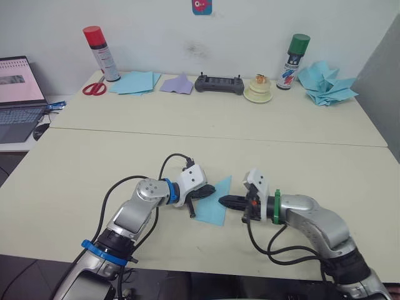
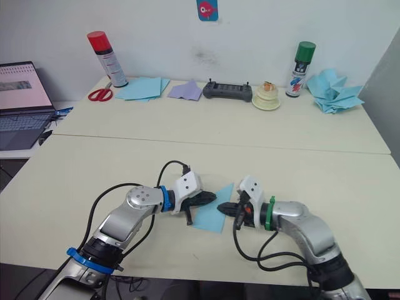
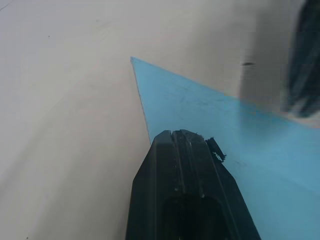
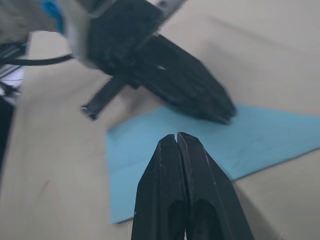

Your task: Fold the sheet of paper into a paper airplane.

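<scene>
Sheet of paper [image 1: 214, 202]: light blue, narrow with a pointed upper corner, lying flat on the table [image 1: 94, 162] in the lower centre of the frame, between the two grippers.
Left gripper [image 1: 208, 193]: jaws together, tips resting on the left edge of the sheet.
Right gripper [image 1: 224, 200]: jaws together, tips at the right edge of the sheet, facing the left gripper.
Far edge, upper left: red-capped spray can [image 1: 101, 53], red scissors [image 1: 94, 88], pile of blue sheets [image 1: 135, 82], purple paper piece [image 1: 177, 84].
Far edge, upper centre: black controller [image 1: 219, 84].
Far edge, upper right: green-capped spray can [image 1: 294, 60], heap of blue paper shapes [image 1: 326, 83].
Left frame edge: laptop [image 1: 19, 94].
</scene>
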Available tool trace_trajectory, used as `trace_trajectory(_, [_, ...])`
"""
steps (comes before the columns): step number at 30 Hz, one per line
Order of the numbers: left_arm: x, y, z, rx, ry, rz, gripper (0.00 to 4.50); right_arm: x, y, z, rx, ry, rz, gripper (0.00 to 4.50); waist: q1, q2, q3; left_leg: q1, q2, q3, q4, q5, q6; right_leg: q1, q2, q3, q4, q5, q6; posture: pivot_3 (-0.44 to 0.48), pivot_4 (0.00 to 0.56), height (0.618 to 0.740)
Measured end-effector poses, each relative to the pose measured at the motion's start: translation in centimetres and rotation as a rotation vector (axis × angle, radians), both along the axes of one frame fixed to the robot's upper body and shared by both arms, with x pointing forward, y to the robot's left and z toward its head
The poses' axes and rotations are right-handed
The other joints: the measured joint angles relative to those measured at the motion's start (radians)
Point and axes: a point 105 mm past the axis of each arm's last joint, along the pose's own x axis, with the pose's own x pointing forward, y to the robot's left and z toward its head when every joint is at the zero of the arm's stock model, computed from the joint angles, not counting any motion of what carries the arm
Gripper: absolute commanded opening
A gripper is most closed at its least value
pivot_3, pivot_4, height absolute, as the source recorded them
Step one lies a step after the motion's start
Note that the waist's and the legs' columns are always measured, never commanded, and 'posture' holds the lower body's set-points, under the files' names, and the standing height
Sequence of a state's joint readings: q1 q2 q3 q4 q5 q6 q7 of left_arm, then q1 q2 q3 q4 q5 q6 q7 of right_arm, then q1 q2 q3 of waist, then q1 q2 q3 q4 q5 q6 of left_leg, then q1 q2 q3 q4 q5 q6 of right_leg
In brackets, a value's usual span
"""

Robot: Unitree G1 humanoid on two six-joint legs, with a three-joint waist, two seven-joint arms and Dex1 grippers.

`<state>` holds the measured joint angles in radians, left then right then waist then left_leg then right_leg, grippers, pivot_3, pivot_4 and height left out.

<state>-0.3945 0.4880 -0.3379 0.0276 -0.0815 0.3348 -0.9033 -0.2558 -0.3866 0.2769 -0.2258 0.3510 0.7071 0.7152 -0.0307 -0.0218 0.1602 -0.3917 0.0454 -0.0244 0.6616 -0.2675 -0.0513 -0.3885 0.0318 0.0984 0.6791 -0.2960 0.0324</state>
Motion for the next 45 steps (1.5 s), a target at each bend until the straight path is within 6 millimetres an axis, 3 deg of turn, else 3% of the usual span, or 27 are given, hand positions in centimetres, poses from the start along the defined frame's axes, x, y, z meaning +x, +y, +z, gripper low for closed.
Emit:
trace_trajectory(8, [0.0, 0.0, 0.0, -0.001, -0.003, 0.001, 0.00, 1.3, 0.4, -0.8, -0.021, -0.040, -0.076, 0.01, -0.003, 0.000, 0.000, 0.002, 0.001, 0.000, 0.000, 0.000, 0.000, 0.001, 0.000, 0.000, 0.001, 0.000, 0.000, 0.000, 0.150, 0.740])
trace_trajectory(14, [-0.3, 0.4, -0.1, 0.003, -0.001, 0.004, 0.00, 4.7, -1.5, -0.3, -0.035, -0.090, -0.272, 0.01, -0.004, 0.000, -0.001, 0.002, 0.000, 0.000, 0.000, 0.000, 0.000, 0.001, 0.000, 0.000, 0.001, 0.000, 0.000, 0.000, 0.150, 0.740])
trace_trajectory(23, [-0.5, 0.5, -0.2, 0.006, 0.003, 0.003, 0.00, 5.3, -2.0, -0.3, -0.037, -0.128, -0.312, 0.01, -0.004, 0.000, -0.001, 0.002, 0.001, 0.000, -0.001, 0.000, 0.000, 0.001, 0.000, 0.000, 0.001, 0.000, 0.000, 0.000, 0.150, 0.740])
trace_trajectory(29, [-0.7, 0.4, -0.2, 0.006, 0.008, -0.007, 0.00, 4.4, -2.7, -0.3, -0.035, -0.169, -0.262, 0.01, -0.004, 0.001, -0.001, 0.001, 0.001, 0.000, -0.001, 0.000, 0.000, 0.001, 0.000, 0.000, 0.000, 0.000, -0.001, 0.000, 0.150, 0.740])
trace_trajectory(40, [-0.7, 0.4, -0.2, 0.010, -0.004, -0.011, 0.00, 1.6, -0.7, -0.6, -0.044, -0.081, -0.073, 0.01, -0.004, 0.002, 0.000, 0.001, 0.001, 0.000, -0.001, 0.000, 0.000, 0.000, 0.000, 0.000, 0.000, 0.000, -0.001, 0.000, 0.150, 0.740])
trace_trajectory(45, [-0.9, 0.5, -0.3, 0.012, -0.005, -0.010, 0.00, -1.0, -0.6, -1.1, -0.062, 0.030, 0.069, 0.01, -0.004, 0.001, -0.001, 0.001, 0.001, 0.000, -0.002, 0.000, 0.000, 0.001, 0.000, 0.000, 0.000, -0.001, -0.002, 0.000, 0.150, 0.740])
